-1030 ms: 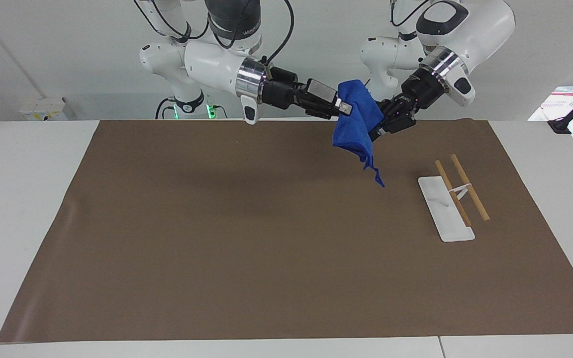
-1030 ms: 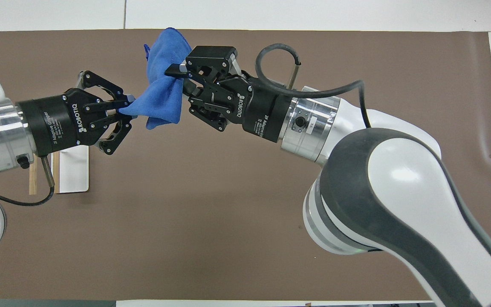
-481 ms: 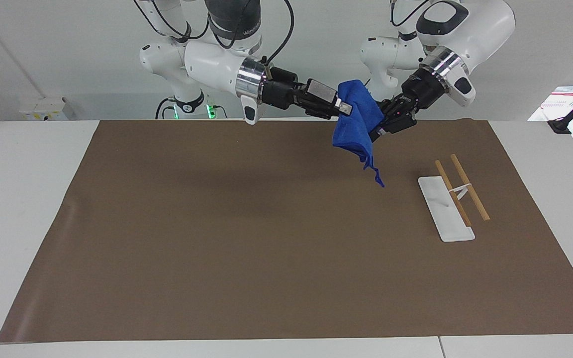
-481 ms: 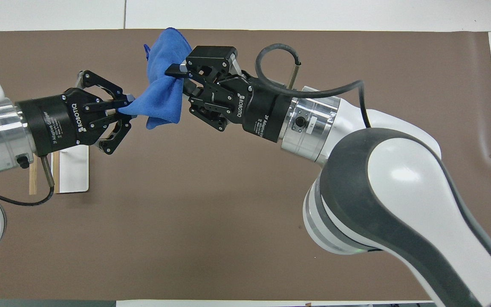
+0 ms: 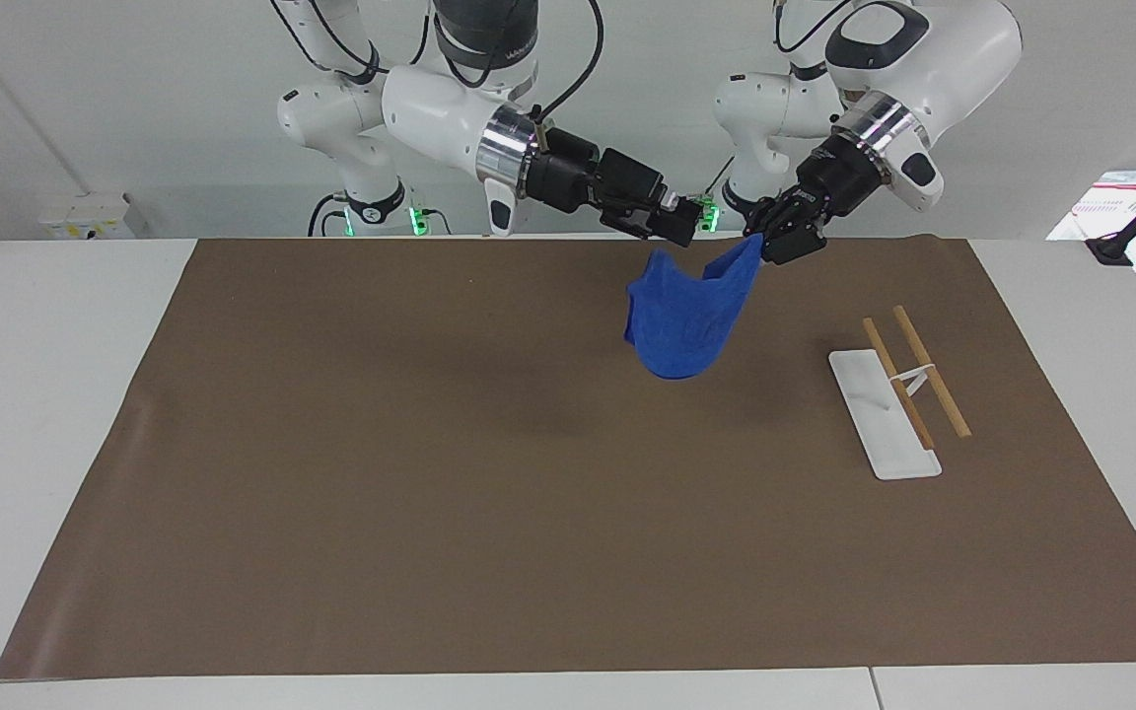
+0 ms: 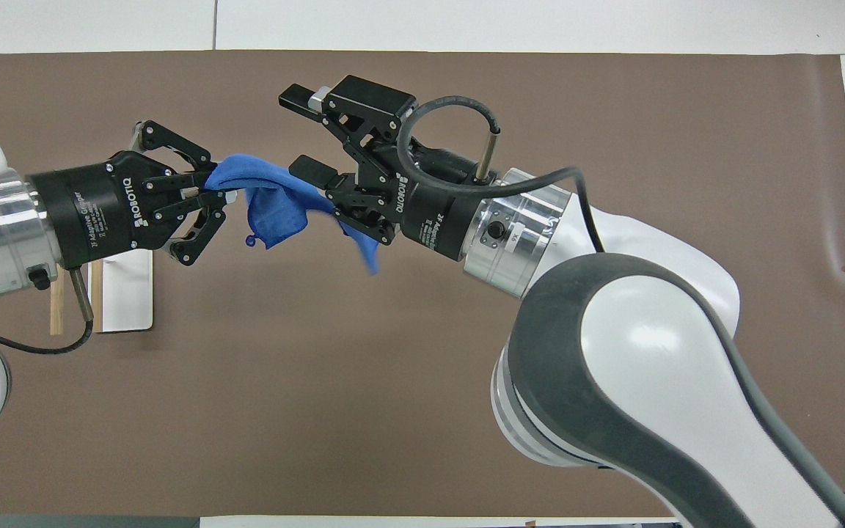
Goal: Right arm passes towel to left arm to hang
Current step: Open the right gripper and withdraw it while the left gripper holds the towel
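The blue towel (image 5: 681, 316) hangs in the air by one corner from my left gripper (image 5: 763, 242), which is shut on that corner. It sags in a loose fold over the brown mat. In the overhead view the towel (image 6: 268, 198) drapes from the left gripper (image 6: 206, 192) toward the right gripper. My right gripper (image 5: 683, 222) is open beside the towel's top edge, with its jaws spread wide and holding nothing. It also shows in the overhead view (image 6: 296, 132).
A white base plate (image 5: 884, 414) with two wooden rods (image 5: 931, 370) on a small stand lies on the brown mat (image 5: 430, 493) toward the left arm's end. The plate (image 6: 127, 290) shows partly under the left wrist in the overhead view.
My right gripper has opened and let go of the towel. The towel has dropped and now hangs from the left gripper alone.
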`<state>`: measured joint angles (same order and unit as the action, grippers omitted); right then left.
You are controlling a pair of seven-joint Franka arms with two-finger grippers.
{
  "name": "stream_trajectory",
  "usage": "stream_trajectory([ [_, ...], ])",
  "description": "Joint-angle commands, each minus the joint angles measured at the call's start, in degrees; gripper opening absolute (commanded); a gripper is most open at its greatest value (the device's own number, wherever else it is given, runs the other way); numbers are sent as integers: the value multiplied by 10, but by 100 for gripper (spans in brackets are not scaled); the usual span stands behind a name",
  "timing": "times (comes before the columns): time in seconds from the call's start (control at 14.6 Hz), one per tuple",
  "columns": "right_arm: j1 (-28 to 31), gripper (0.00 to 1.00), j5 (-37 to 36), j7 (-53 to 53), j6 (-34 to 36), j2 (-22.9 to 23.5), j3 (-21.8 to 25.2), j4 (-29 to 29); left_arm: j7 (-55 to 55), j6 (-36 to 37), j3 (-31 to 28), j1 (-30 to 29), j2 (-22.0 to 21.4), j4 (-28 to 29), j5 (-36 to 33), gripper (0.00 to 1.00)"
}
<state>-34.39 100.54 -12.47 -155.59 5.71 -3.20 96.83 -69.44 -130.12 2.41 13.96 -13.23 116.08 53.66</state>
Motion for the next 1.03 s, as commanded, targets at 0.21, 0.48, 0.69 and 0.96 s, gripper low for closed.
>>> stream_trajectory([
  [0.21,10,100,-60,23,0,-5,-1,9,13,-8,-1,3,-11,7,-7,0],
  [0.48,29,100,-225,23,1,-7,0,38,48,-7,12,10,-2,-1,-120,0],
  [0.69,63,100,-329,41,5,-10,1,65,52,-7,39,11,8,-14,-264,0],
  [0.96,120,100,-475,56,12,-16,4,98,147,4,45,13,15,-20,-355,0],
])
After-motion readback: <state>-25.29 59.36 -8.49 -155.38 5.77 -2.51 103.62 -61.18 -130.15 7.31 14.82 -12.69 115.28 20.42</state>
